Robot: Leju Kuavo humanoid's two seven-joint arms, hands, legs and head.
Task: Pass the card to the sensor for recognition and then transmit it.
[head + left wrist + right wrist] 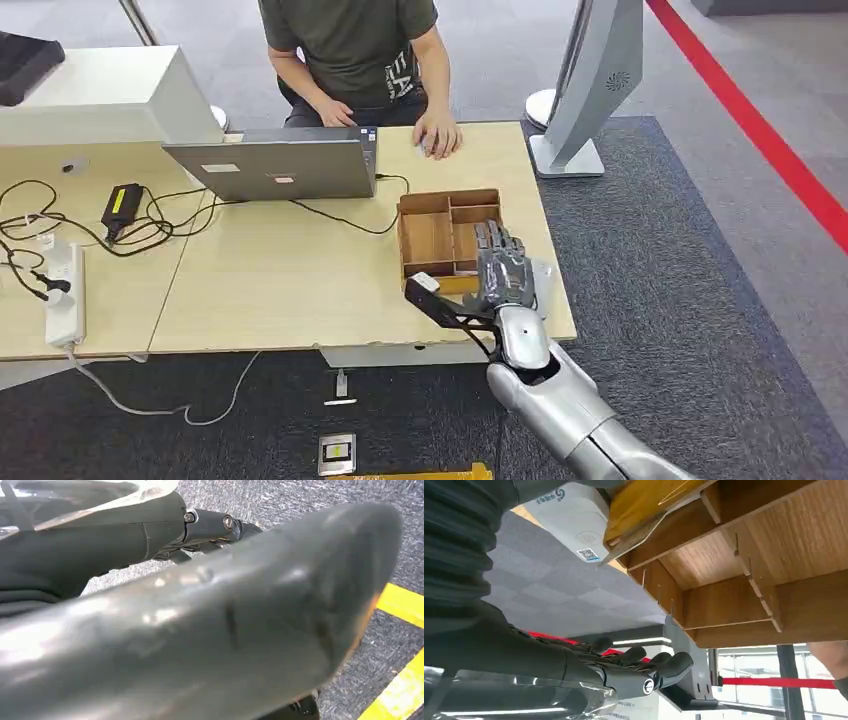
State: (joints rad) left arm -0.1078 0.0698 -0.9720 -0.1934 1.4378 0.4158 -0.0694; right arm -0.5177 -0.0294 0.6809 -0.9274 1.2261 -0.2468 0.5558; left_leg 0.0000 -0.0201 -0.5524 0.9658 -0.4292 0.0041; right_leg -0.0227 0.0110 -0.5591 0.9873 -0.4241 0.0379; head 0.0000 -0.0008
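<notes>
Nearest, the silver right arm, coming in from below to the tabletop's (300, 290) near right corner. At its end the right hand (503, 272), held open beside the near right part of the wooden box (436, 236). Fingers (659, 664) stretched out side by side, a little bent, with nothing seen in them. Looks empty, then, and ready to reach down.

Inside the box, no card to be seen.

Just beside the box, a white sensor (574, 515) with a small square code on it. Placed close, probably so a card needs only a short trip.

Left hand (210, 525) hanging low over the floor. Open or closed: cannot tell.
</notes>
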